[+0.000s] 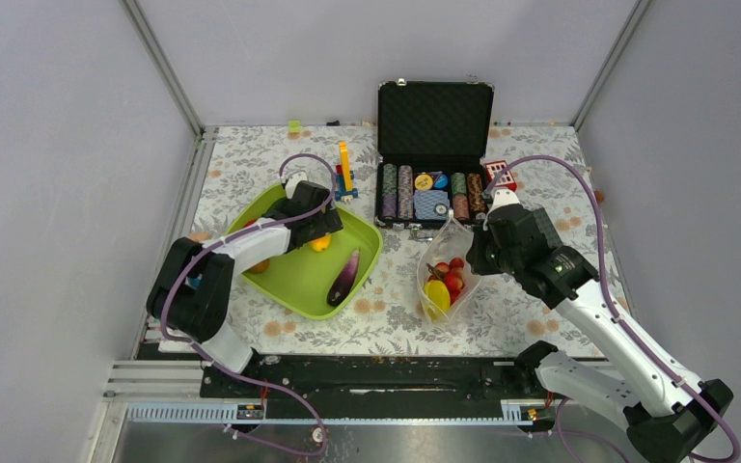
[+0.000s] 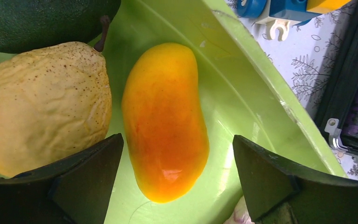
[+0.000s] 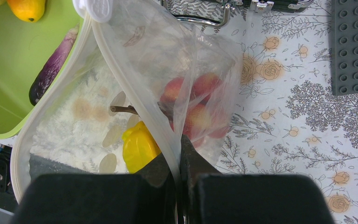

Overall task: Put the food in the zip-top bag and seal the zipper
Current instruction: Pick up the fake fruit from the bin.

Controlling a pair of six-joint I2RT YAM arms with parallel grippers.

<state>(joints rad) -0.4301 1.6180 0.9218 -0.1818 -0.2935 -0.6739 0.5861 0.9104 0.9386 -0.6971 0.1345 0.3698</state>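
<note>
In the lime-green tray (image 1: pixel 289 280) lie an orange-yellow mango (image 2: pixel 165 121), a pale speckled pear (image 2: pixel 42 102), a dark green fruit (image 2: pixel 42 18) and a purple eggplant (image 1: pixel 344 278). My left gripper (image 2: pixel 178 140) is open, its fingers standing either side of the mango's near end without touching it. The zip-top bag (image 1: pixel 444 275) stands to the right of the tray with its mouth held open; inside are red fruits (image 3: pixel 200 98) and a yellow piece (image 3: pixel 140 147). My right gripper (image 3: pixel 179 144) is shut on the bag's rim.
An open black case (image 1: pixel 434 164) of poker chips stands behind the bag. A blue and yellow toy brick piece (image 1: pixel 345 174) sits behind the tray. A grey studded baseplate (image 3: pixel 354 46) lies right of the bag. Grey walls enclose the table.
</note>
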